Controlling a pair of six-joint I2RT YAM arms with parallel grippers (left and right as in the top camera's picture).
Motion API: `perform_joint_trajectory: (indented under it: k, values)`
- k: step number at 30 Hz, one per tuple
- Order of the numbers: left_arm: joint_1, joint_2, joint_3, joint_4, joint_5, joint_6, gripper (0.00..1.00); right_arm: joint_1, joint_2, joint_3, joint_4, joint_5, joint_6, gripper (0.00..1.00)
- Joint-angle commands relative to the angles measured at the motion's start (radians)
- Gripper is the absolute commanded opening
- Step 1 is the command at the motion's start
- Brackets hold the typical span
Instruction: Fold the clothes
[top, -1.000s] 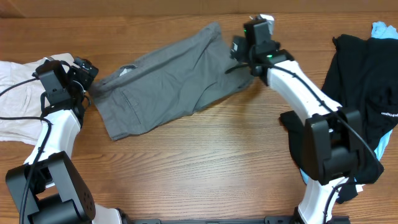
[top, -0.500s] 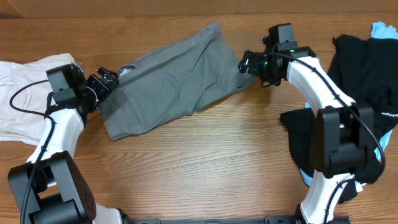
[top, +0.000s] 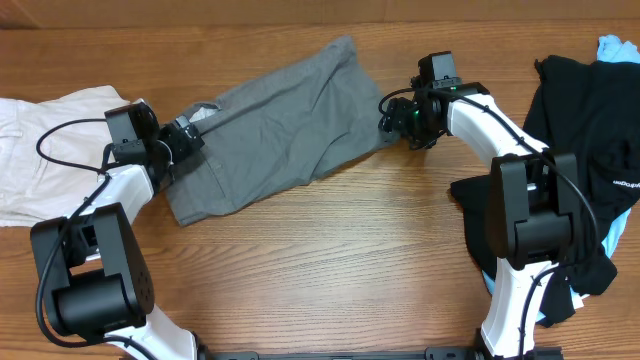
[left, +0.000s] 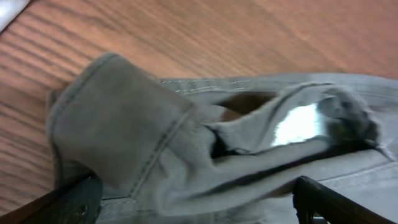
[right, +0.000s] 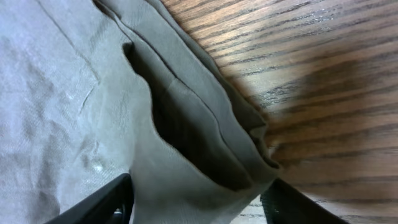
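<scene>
The mid-grey shorts (top: 270, 130) lie spread and rumpled across the middle-left of the table. My left gripper (top: 183, 137) is at their left waistband end. In the left wrist view its fingers (left: 199, 200) are wide apart, with the bunched waistband and white label (left: 186, 137) between them. My right gripper (top: 393, 115) is at the shorts' right leg hem. In the right wrist view its fingers (right: 199, 206) are spread, with the folded hem (right: 205, 143) between them. Both are open around the cloth.
Cream-white shorts (top: 40, 150) lie at the left edge, beside my left arm. A black garment (top: 580, 110) is heaped at the right over light-blue cloth (top: 615, 46). Bare wood table (top: 330, 260) lies in front of the grey shorts.
My left gripper has moved right from the cream shorts' edge onto the grey waistband. My right gripper has come down and in from the far side to the leg hem.
</scene>
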Motion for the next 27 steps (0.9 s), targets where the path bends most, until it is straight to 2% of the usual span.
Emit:
perform_joint_trajectory:
  k: [1, 2, 3, 4, 5, 7, 10, 16, 21, 27]
  values:
    - [-0.002, 0.016, 0.013, -0.009, -0.129, -0.004, 1.00, 0.003, 0.005, 0.007, 0.017, -0.018, -0.014, 0.51]
    - [-0.002, 0.016, 0.013, -0.017, -0.151, -0.017, 1.00, 0.003, 0.005, 0.007, 0.020, -0.018, -0.014, 0.44]
    - [-0.002, 0.016, 0.013, -0.022, -0.162, -0.027, 1.00, 0.003, 0.005, 0.007, 0.022, -0.018, -0.014, 0.31]
    - [-0.002, 0.016, 0.013, -0.023, -0.165, -0.034, 1.00, 0.003, 0.005, 0.007, 0.021, -0.017, -0.014, 0.13]
    - [-0.002, 0.016, 0.013, -0.021, -0.165, -0.048, 1.00, 0.003, 0.005, 0.007, 0.016, -0.017, -0.014, 0.04]
    - [-0.002, 0.016, 0.013, -0.017, -0.165, -0.068, 1.00, 0.002, 0.005, 0.007, -0.010, -0.005, 0.013, 0.04]
    - [-0.002, 0.016, 0.013, -0.016, -0.160, -0.072, 1.00, 0.000, 0.005, 0.007, -0.162, 0.156, 0.192, 0.04]
    - [-0.002, 0.016, 0.013, -0.014, -0.134, -0.073, 1.00, 0.002, 0.005, 0.007, -0.403, 0.318, 0.372, 0.04]
    - [-0.002, 0.016, 0.013, 0.003, -0.097, -0.073, 1.00, 0.002, 0.005, 0.007, -0.480, 0.327, 0.378, 0.04]
    - [-0.002, -0.004, 0.045, 0.026, 0.069, -0.005, 1.00, 0.008, 0.002, 0.007, -0.499, 0.328, 0.377, 0.04]
